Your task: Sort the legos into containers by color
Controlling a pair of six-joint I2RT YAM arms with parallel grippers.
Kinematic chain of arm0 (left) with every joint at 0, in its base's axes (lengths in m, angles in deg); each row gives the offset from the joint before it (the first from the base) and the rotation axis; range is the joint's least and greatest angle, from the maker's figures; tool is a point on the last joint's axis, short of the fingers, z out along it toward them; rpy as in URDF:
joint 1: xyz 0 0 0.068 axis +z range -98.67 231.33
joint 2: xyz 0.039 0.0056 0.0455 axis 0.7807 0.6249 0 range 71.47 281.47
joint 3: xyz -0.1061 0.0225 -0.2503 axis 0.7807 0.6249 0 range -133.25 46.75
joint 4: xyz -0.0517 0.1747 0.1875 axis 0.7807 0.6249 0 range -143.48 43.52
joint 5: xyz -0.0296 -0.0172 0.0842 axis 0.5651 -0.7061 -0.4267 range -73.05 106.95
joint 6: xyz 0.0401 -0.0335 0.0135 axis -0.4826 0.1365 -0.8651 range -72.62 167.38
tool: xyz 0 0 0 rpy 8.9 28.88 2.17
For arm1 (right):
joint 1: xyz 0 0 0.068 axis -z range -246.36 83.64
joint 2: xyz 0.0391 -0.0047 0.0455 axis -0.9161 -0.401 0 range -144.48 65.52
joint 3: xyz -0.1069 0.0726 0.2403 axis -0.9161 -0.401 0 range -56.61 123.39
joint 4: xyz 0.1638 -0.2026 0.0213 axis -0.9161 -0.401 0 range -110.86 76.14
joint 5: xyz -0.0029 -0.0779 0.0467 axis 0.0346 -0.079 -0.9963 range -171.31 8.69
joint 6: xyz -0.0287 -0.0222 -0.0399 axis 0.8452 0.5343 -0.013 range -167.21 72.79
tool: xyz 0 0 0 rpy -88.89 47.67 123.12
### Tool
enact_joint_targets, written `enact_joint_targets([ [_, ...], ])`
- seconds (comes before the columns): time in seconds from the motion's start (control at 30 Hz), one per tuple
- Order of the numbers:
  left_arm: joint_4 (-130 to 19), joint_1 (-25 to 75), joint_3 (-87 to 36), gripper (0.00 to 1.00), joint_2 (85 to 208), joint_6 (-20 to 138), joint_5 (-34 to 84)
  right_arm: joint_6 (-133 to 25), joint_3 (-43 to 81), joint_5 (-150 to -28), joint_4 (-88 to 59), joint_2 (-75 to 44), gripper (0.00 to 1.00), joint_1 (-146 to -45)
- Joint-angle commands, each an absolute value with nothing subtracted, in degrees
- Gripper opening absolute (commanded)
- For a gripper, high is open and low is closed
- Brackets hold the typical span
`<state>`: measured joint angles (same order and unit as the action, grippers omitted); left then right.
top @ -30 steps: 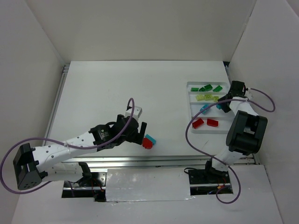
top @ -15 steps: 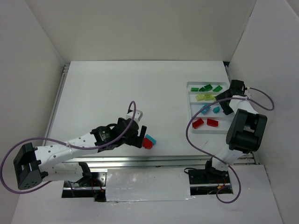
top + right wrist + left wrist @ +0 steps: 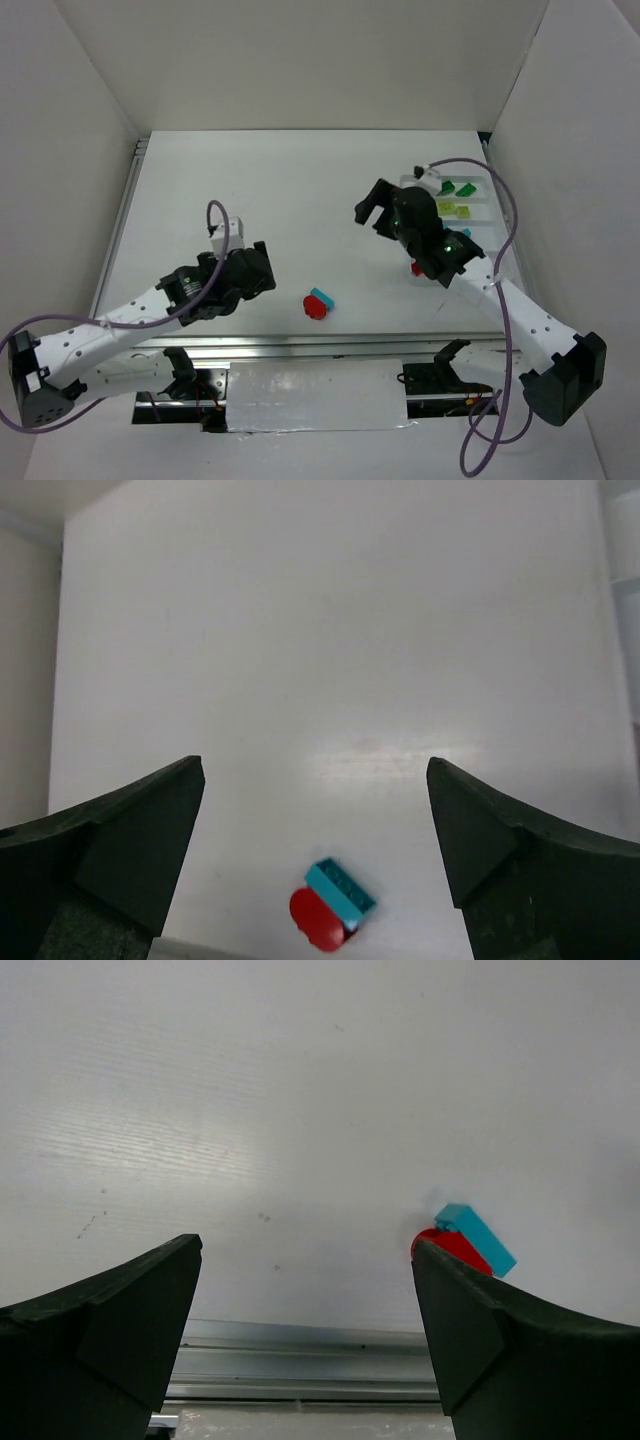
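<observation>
White tabletop [image 3: 250, 190] enclosed by white walls, seen from above and from both wrists.

Left gripper [image 3: 268, 268]: fingers spread wide with nothing between them; the wrist view [image 3: 305, 1250] shows bare table in the gap.

Loose legos: a cyan brick [image 3: 322, 298] and a red brick [image 3: 316, 309] lie touching each other on the table. They sit ahead of the left gripper and off toward its right finger, near but apart from it. In the left wrist view the cyan brick [image 3: 476, 1239] overlaps the red one [image 3: 450, 1247] just beyond the right fingertip [image 3: 430, 1260].

Right gripper [image 3: 372, 213]: jaws likewise wide open and empty, held above the table. In its wrist view [image 3: 315, 765] the cyan brick [image 3: 340, 887] and red brick [image 3: 318, 920] appear between the two fingers, low in the gap.

White tray [image 3: 482, 200]: behind the right gripper, partly covered by the right arm. Its visible compartments hold dark green bricks [image 3: 447, 187], yellow-green bricks [image 3: 445, 208] and a cyan piece [image 3: 467, 233]; a red brick [image 3: 416, 268] shows at the arm's edge.
</observation>
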<state>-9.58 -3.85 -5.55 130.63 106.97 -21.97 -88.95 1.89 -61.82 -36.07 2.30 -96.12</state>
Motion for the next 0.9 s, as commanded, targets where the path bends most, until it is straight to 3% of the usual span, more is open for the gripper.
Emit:
enact_joint_targets([
  [0.0,-2.1,-3.3,-8.4,0.99,124.5,114.7,-30.1,-89.5,-3.8,-58.6,-37.1,-0.4,1.0,-106.0],
  [0.13,-4.5,-2.8,-8.2,1.0,119.7,110.3,-28.8,-70.1,-4.8,-86.7,-29.9,-8.0,1.0,-110.4],
  [0.23,-6.1,-2.6,-7.7,1.0,118.7,106.4,-27.7,-61.0,-1.3,-90.4,-33.2,-14.5,1.0,-115.7],
  [0.37,-7.7,-2.3,-6.4,1.0,118.5,103.6,-25.4,-57.1,2.1,-83.3,-37.4,-21.9,1.0,-122.9],
  [0.6,-12.6,-1.8,-4.5,0.99,120.5,99.2,-19.8,-58.0,4.5,-74.8,-37.8,-29.2,1.0,-125.2],
  [0.87,-15.8,-1.5,-3.4,1.0,122.1,96.4,-17.2,-58.6,1.6,-70.2,-34.0,-25.5,1.0,-126.7],
])
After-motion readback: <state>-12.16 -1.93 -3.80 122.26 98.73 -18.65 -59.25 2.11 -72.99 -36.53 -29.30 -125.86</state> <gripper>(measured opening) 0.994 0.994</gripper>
